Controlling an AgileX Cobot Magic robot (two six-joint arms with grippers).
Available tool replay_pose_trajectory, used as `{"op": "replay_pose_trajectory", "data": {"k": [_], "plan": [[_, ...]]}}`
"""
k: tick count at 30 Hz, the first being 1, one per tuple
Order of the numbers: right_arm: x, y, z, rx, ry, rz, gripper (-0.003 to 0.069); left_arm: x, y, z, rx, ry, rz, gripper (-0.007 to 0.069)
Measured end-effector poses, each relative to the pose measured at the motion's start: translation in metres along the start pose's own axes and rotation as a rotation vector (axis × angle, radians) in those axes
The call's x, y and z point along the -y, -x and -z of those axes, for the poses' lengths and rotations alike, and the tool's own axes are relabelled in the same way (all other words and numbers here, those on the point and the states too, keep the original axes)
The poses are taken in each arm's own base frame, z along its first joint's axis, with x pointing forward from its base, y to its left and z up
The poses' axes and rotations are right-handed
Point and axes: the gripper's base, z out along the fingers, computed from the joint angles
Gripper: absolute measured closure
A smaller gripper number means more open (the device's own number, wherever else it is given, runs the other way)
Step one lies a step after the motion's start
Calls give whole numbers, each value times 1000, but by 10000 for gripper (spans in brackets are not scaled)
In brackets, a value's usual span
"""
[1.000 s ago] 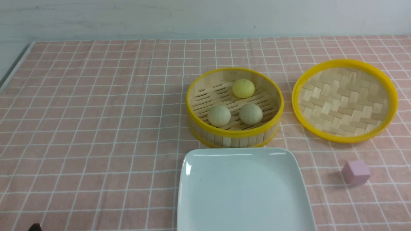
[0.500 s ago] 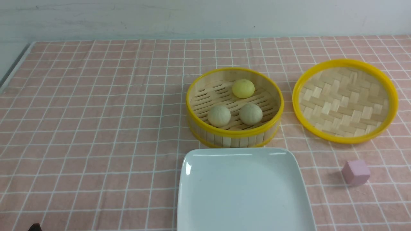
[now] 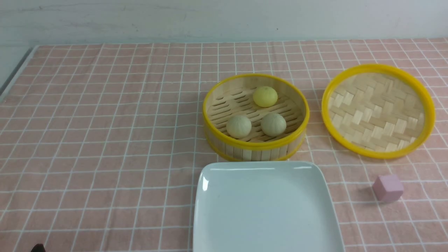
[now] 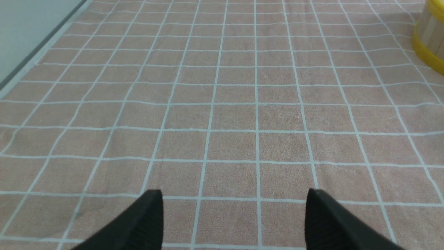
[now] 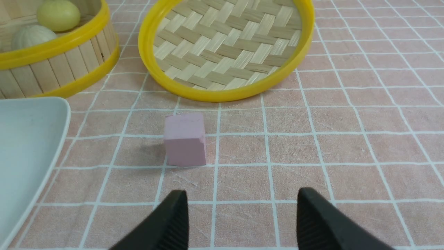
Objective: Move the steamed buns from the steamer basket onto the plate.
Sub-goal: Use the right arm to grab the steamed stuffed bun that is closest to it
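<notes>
Right wrist view is showing the right fingers (image 5: 170,225) standing apart and empty, the three buns (image 5: 57,14) sitting in the basket (image 5: 52,74) forward and leftward of them, just behind the plate (image 5: 27,139); the left fingers (image 4: 142,225), also apart, are seemingly sitting farther away.

A pale pink cloth with a white grid (image 3: 105,122) covers the table. Behind the cloth's far edge stands a plain whitish wall (image 3: 210,17). A dark narrow strip (image 4: 40,47) borders the cloth's left edge. The light is soft and even.
</notes>
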Motion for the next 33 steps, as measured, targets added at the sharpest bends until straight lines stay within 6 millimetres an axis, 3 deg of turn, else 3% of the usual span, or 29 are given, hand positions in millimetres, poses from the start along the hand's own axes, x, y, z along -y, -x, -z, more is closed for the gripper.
{"op": "replay_pose_trajectory", "data": {"k": [33], "plan": [[0,4,0,52,6,-27,237,0,0,0,0,0,0,81]]}}
